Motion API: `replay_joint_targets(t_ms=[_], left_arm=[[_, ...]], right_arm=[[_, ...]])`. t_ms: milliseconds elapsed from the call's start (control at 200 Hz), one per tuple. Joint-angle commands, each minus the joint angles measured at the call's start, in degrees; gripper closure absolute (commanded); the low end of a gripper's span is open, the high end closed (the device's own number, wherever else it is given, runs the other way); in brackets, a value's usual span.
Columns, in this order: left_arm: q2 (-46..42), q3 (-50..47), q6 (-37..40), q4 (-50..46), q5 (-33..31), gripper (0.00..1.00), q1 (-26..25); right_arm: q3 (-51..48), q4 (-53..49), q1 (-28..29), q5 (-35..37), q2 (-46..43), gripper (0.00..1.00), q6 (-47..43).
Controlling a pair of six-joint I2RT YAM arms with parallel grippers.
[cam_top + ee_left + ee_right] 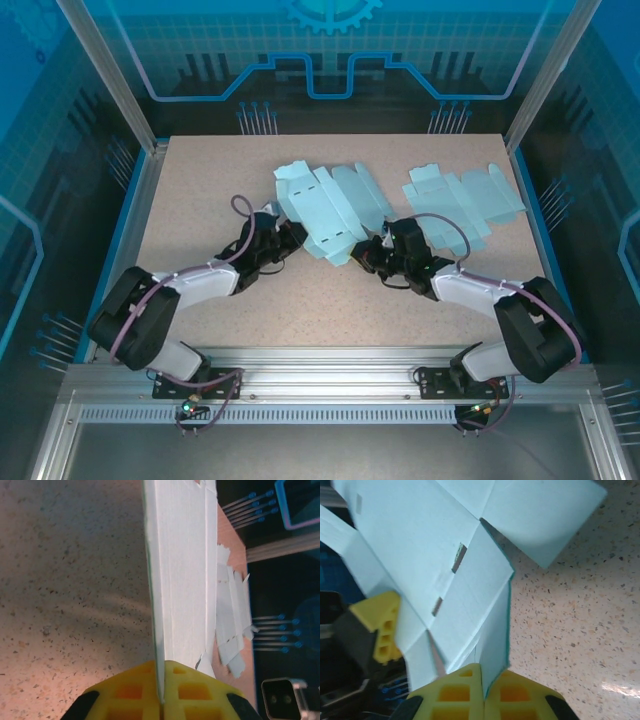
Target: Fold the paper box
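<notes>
a: where's the paper box (330, 212)?
b: mid table (200, 170), btwn both arms. 2nd blank (465, 198) lies flat to its right, apart.
a: grippers?
b: left gripper (161, 682) pinched tight on box's left edge. right gripper (483, 680) clamped on its near-right edge.

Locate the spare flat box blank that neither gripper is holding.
In the top view the spare blank lies flat at the far right, beside the held paper box and beyond the right gripper.
</notes>
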Motion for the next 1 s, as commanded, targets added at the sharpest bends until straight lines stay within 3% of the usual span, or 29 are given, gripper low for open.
replay_joint_targets(t_ms=[0, 125, 230, 365, 500, 605, 710, 840, 995], left_arm=[[-4.30, 6.35, 15.39, -17.06, -2.16, 0.96, 0.65], [-6.46, 15.81, 30.01, -33.45, -1.29, 0.96, 0.90], [-8.03, 23.08, 41.33, -44.47, -1.49, 0.96, 0.98], [-12.75, 27.20, 53.48, -49.82, 0.48, 0.95, 0.92], [-17.06, 30.39, 63.91, -53.52, 2.43, 0.95, 0.96], [-18.39, 34.08, 72.03, -58.62, 8.00, 0.96, 0.97], [-18.79, 38.47, 77.74, -63.65, 13.18, 0.99, 0.97], [-19.41, 41.79, 84.21, -67.79, 17.24, 1.00, 0.94], [-19.49, 43.44, 88.94, -71.67, 16.93, 1.00, 0.90]], right_arm=[[3.05, -10.69, -0.55, 0.04, -2.83, 0.81, -10.61], [6.48, -20.98, -1.93, 1.77, -6.75, 0.47, -20.82], [10.77, -30.39, -2.62, 5.29, -10.93, 0.40, -30.59], [16.89, -36.15, -2.89, 9.22, -16.21, 0.27, -43.75], [21.65, -34.59, -3.15, 9.16, -18.81, 0.24, -57.80], [25.83, -33.36, -3.15, 3.72, -18.08, 0.15, -70.91], [30.50, -34.59, -3.22, -0.42, -16.24, 0.13, -82.00], [36.94, -38.26, -3.74, -3.00, -14.28, 0.12, -91.12], [42.63, -43.60, -4.88, -3.84, -13.45, 0.12, -96.77]])
